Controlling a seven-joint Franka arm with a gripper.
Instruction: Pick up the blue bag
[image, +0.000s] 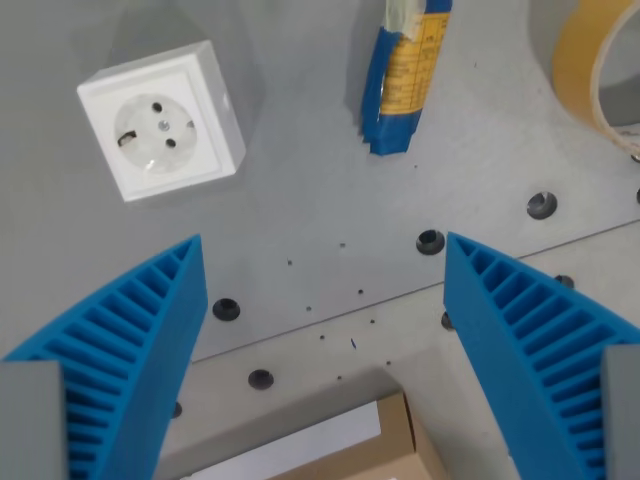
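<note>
Approaching: the gripper (325, 300), jaws spread wide and empty, hangs short of the blue bag (403, 75) near the wrist view's top edge, so it must advance and descend.

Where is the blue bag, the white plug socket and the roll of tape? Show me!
blue bag (402, 85), wrist view, on its yellow and blue middle.
white plug socket (160, 120), wrist view, on its round face.
roll of tape (585, 70), wrist view, on its tan outer band.

Blue bag (405, 75) beyond spread gripper (325, 330)
</note>
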